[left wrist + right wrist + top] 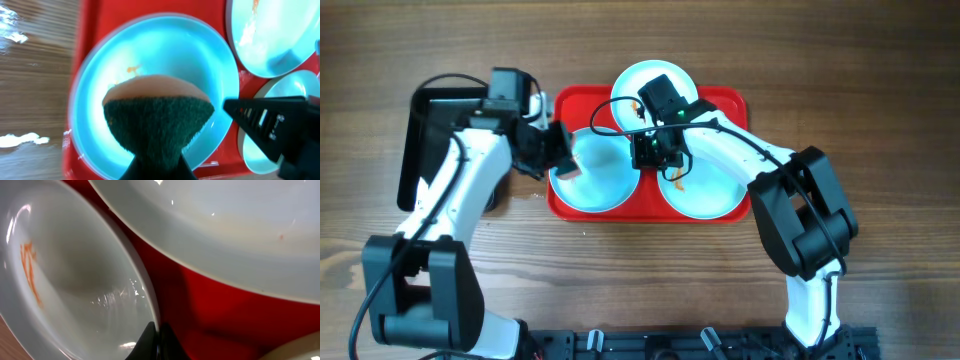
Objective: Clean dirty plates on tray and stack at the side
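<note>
- The left gripper point(563, 157) is pinched on a sponge point(159, 112). Its dark green scouring face is toward the wrist camera, and its orange body lies beyond.
- The sponge hangs over the left side of the left plate point(165, 50). Whether it touches the plate cannot be told. A small orange smear point(132, 69) shows on the plate just past the sponge.
- The right gripper point(655, 152) sits low where the left plate and right plate point(75, 270) come closest. Its dark fingertips lie close together at the left plate's rim, but I cannot tell whether they pinch it.
- The right plate carries an orange streak point(29, 270) on its inner slope.
- The far plate point(645, 82) lies behind the other two and overhangs the tray's far rim.
- All three plates are round, with no long axis, and lie hollow side up.
- The tray point(720, 100) is red, with its long axis running left to right across the table point(880, 100). It holds all three plates.
- A black tray point(420, 150) lies to the left, apart from the red one, with its long axis running front to back.
</note>
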Robot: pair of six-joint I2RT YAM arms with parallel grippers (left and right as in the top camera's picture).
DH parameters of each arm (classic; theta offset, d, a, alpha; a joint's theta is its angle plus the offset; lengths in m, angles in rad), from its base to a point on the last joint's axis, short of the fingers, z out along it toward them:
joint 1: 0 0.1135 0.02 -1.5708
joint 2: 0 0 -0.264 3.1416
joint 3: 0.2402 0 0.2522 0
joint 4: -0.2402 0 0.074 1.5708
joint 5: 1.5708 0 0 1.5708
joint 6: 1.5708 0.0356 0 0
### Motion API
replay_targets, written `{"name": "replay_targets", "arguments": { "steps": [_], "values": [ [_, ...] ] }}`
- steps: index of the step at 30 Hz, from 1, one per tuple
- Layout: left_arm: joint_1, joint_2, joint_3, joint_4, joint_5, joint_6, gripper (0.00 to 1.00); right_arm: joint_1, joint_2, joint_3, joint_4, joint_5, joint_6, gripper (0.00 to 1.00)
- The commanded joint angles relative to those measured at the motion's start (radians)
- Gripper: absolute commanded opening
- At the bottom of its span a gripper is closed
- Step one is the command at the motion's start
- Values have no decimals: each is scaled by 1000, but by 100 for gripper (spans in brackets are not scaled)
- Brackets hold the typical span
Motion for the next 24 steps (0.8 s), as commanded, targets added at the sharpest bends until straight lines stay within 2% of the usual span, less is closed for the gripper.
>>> {"name": "replay_targets", "arguments": {
  "steps": [1,3,6,7,17,24],
  "values": [
    [-97,7,-84,87,9,-62,4,16,18,26,-29,38,16,4],
    [-170,7,-99,167,2,-63,4,32,23,26,-28,48,11,4],
    [-239,16,-100,205,-147,-140,4,39,28,26,-29,55,18,4],
    [-246,21,-100,208,-151,-140,4,39,28,26,-29,56,17,4],
    [-246,170,-100,256,-242,-140,4,39,28,26,-33,63,18,4],
    [-246,191,-100,190,-490,-132,4,39,28,26,-41,74,18,4]
  ]
}}
